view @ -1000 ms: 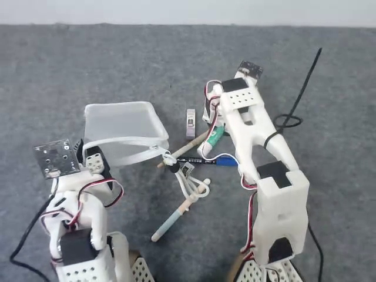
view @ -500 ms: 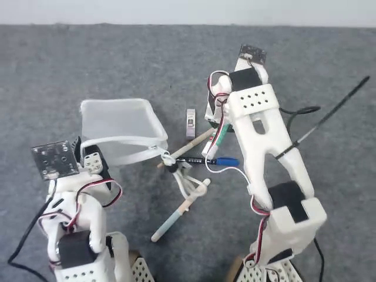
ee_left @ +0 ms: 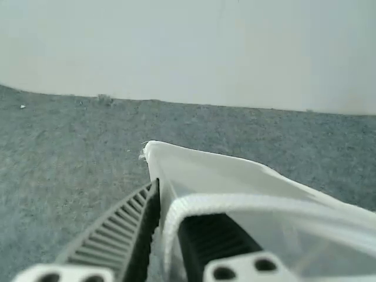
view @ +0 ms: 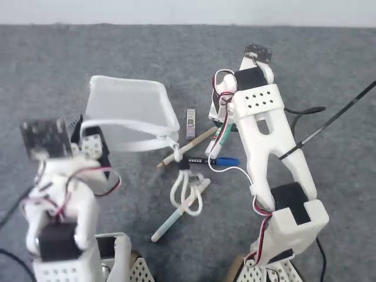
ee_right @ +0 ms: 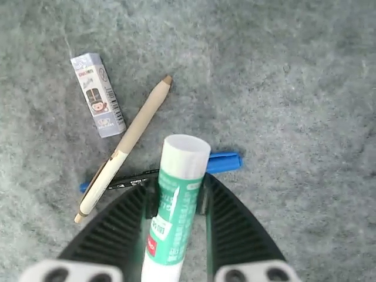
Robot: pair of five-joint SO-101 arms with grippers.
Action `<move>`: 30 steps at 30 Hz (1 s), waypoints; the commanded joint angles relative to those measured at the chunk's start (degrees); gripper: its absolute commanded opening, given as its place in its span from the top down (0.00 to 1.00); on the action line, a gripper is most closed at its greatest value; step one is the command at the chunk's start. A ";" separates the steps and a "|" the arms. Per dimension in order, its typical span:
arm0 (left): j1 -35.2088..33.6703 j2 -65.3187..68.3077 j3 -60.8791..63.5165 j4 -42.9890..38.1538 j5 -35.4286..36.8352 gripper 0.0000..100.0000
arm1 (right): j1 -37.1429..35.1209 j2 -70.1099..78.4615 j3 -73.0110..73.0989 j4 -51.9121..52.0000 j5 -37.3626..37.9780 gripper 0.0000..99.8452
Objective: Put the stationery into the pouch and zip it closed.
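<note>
A translucent white pouch [view: 129,108] hangs tilted off the grey mat, mouth open, and my left gripper [view: 94,147] is shut on its near rim. In the left wrist view the zipper edge of the pouch [ee_left: 235,202] is pinched by the left gripper [ee_left: 167,205]. My right gripper [view: 225,124] is shut on a green-and-white glue stick [ee_right: 176,194], held above the mat. Under it lie a tan pen [ee_right: 132,138], an eraser [ee_right: 97,103] and a black pen with a blue cap [ee_right: 223,163]. A pale blue pen [view: 175,216] lies nearer the front.
A white cord loop [view: 187,191] trails from the pouch's corner across the pens. A black cable [view: 329,123] runs off to the right behind the right arm. Open grey mat lies at the back and far left.
The left arm has lifted the pouch up and farther back, dragging the cord loop. The right arm has raised the glue stick off the mat and shifted slightly.
</note>
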 commanded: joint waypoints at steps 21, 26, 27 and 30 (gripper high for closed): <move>0.35 43.96 -34.59 18.20 13.10 0.99 | 1.10 -16.75 -8.00 -1.63 0.88 0.99; 0.35 44.22 -34.59 18.29 22.15 0.99 | 0.57 -23.25 -8.09 -12.44 0.88 0.99; 0.35 44.22 -34.59 18.29 23.56 0.99 | -0.13 -24.31 -8.09 -14.55 0.88 0.99; 0.35 44.22 -34.59 18.29 26.02 0.99 | -2.95 -26.51 -8.00 -19.12 1.14 0.99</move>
